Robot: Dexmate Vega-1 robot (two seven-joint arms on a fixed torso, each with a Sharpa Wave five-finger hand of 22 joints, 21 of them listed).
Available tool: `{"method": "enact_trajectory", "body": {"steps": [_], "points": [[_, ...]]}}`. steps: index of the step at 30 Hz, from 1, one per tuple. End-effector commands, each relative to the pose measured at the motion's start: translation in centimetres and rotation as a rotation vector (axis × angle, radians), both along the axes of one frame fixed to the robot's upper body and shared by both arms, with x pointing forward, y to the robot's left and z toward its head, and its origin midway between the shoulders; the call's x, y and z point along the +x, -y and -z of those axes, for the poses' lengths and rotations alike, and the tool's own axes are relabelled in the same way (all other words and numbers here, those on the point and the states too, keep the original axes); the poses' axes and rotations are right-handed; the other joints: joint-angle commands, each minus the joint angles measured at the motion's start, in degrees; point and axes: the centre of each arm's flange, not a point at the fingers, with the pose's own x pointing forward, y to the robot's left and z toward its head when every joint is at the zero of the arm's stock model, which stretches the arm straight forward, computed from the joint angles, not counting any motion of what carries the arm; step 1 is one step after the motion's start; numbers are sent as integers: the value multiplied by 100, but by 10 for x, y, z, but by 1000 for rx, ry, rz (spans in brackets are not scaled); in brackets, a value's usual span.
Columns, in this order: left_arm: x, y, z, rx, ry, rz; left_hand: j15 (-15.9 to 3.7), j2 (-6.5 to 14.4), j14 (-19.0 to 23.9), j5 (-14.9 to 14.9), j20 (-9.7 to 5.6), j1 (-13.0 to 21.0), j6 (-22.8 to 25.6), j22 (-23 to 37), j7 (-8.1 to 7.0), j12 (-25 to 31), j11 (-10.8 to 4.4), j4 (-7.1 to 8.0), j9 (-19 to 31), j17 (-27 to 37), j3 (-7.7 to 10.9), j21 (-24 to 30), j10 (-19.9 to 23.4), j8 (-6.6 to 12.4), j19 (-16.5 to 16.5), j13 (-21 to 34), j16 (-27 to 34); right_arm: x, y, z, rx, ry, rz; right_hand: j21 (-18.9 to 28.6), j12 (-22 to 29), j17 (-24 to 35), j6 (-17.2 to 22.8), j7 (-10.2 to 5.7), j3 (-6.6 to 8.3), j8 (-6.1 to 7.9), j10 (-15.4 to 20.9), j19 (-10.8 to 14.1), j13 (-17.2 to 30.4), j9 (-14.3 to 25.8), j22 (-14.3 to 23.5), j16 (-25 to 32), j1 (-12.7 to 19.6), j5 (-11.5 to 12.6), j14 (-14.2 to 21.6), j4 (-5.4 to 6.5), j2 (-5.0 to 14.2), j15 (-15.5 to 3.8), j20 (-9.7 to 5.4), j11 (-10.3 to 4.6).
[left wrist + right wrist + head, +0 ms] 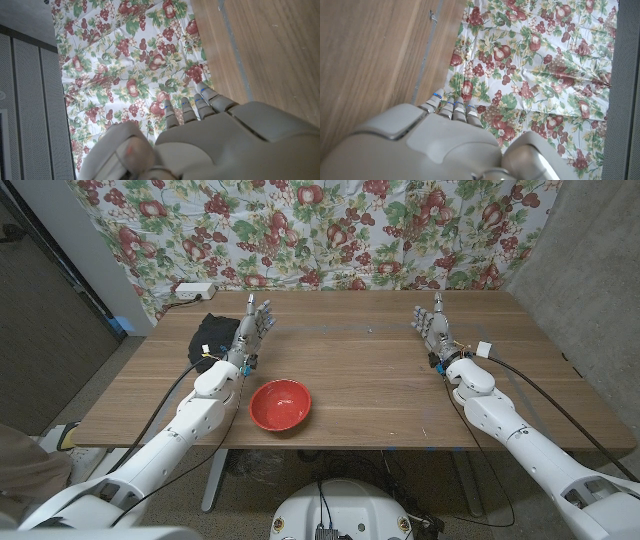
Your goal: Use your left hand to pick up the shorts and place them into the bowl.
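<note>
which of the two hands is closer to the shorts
The left hand: it stands right beside the black shorts at the table's far left, above the red bowl. The right hand is far across the table.

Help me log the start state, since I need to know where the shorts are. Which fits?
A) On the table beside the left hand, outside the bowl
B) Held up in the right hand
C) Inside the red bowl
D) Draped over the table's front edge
A: the black shorts lie on the table next to the left hand, while the red bowl sits nearer the front edge with nothing in it.
</note>
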Motion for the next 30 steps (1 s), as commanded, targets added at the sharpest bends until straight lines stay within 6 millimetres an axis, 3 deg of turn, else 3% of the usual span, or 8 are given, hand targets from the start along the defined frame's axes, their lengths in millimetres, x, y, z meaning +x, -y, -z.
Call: {"method": "enact_trajectory", "body": {"steps": [1,30], "points": [[0,-3,-2,-7,7,-1,-301,-1,56,26,-3,66,-1,12,-37,30,9,3,8,7,-41,39,43,21,58,26,40,0,-2,-2,-7,-3,-3,29,33,23,10,26,-48,37,11,-37,19,30,14,31,3,28,-13,-3,34,31,5,54],[-13,-10,-6,8,40,-29,-289,2,46,26,0,68,4,13,-37,31,11,4,7,7,-52,34,50,16,48,26,37,2,-6,-5,-8,1,-2,-50,25,23,13,26,-62,35,8,-16,19,30,16,26,5,32,-17,-10,43,30,0,68]]}}
